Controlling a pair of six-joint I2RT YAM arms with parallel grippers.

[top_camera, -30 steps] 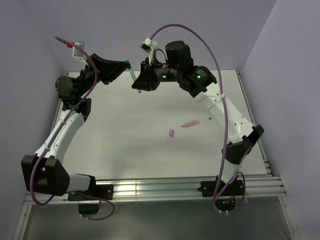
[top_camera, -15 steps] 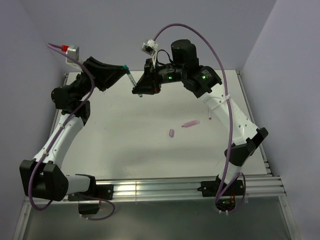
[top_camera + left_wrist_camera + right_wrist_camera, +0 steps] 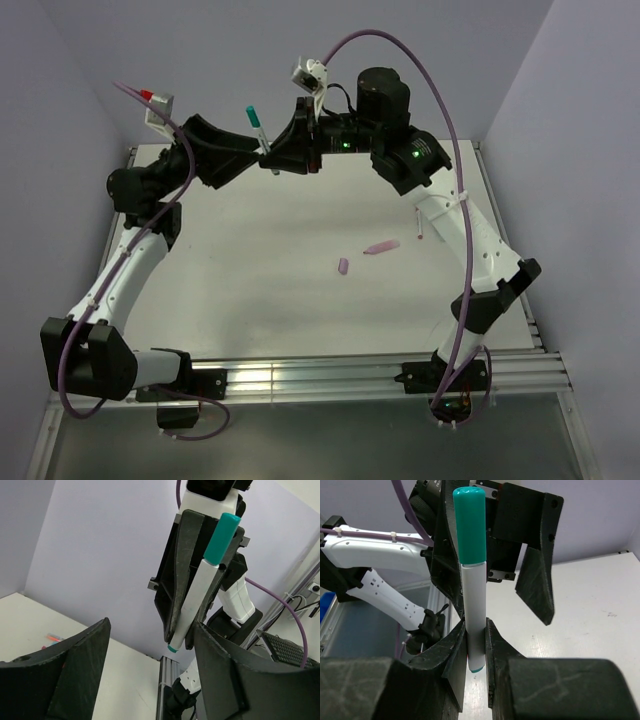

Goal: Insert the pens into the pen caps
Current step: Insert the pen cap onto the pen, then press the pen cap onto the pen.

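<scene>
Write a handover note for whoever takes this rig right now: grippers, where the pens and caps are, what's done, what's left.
Left gripper: open, next to the pen, gripping nothing.
Right gripper: shut on the white-barrelled plastic marker pen, held upright above the white table.
Done: that pen wears its teal plastic cap.
Left: a short lilac plastic cap and a longer pink plastic piece, probably a pen, lie apart mid-table, not joined. Probably set the capped pen down first.
</scene>
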